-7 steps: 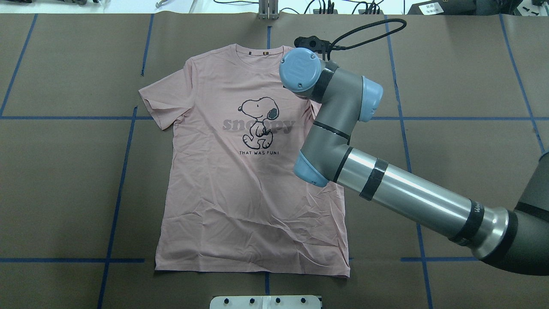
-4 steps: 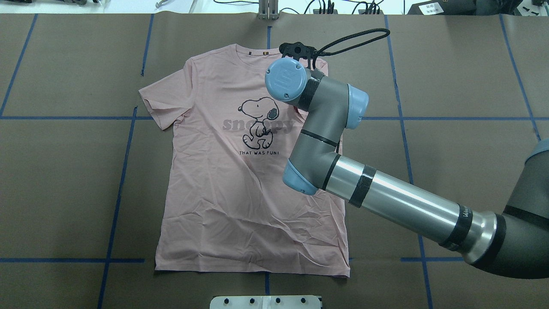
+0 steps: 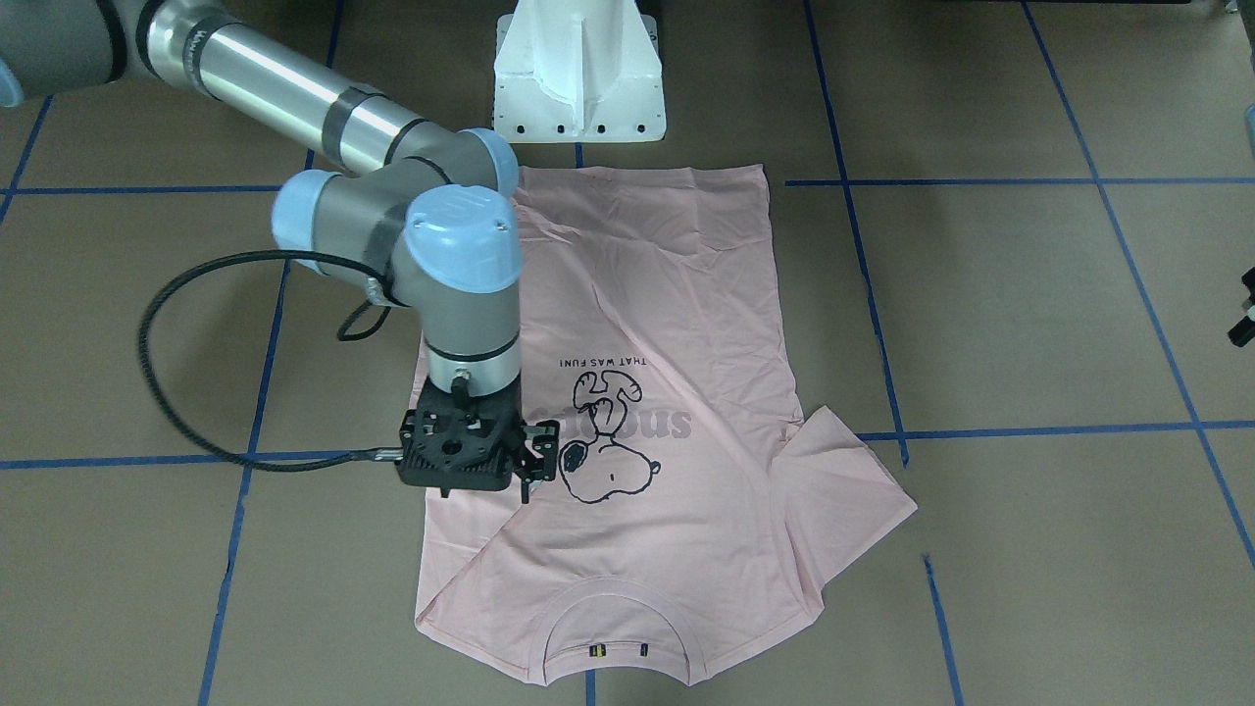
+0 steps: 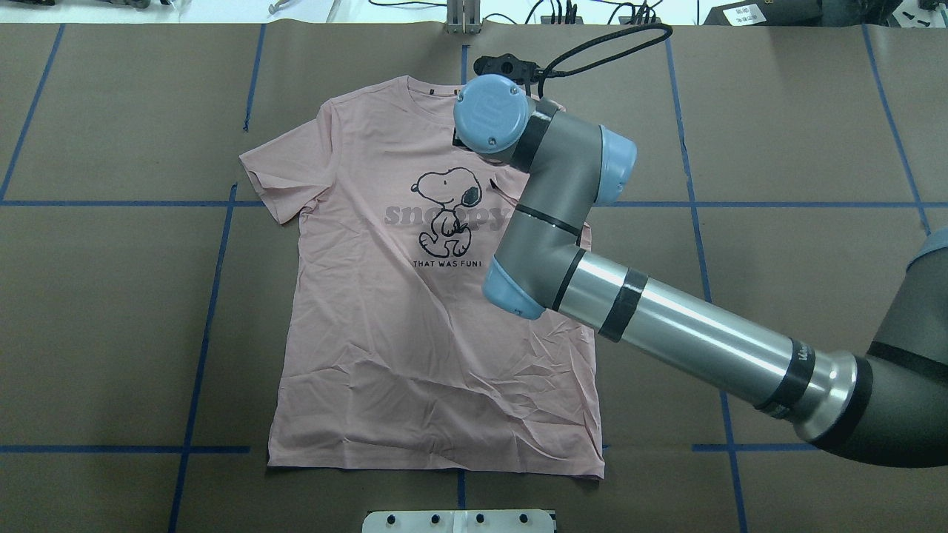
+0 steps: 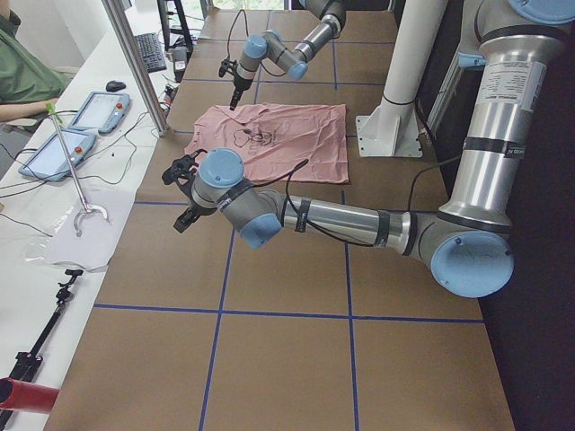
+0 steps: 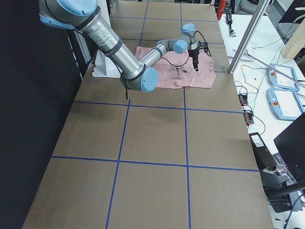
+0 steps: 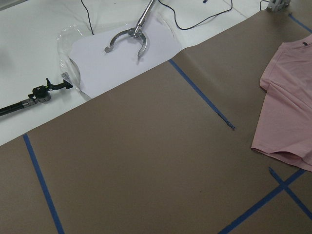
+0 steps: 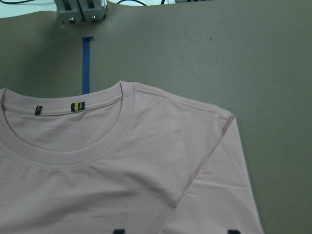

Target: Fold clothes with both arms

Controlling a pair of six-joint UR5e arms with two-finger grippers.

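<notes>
The left claw (image 5: pixel 184 215) hangs over bare brown desk (image 5: pixel 287 359) at the near end, close to the shirt's spread sleeve; whether its fingers are apart or together cannot be told. Next along, the pink T-shirt (image 4: pixel 415 333) lies flat, print up, hem toward the white pedestal (image 3: pixel 578 69) and collar away from it, the cartoon dog (image 4: pixel 446 211) mid-chest. Farthest, the right claw (image 3: pixel 532 461) points down over the shirt's other shoulder, just beside the dog's head, fingertips (image 8: pixel 233 231) apart above the cloth. That side's sleeve looks folded in.
</notes>
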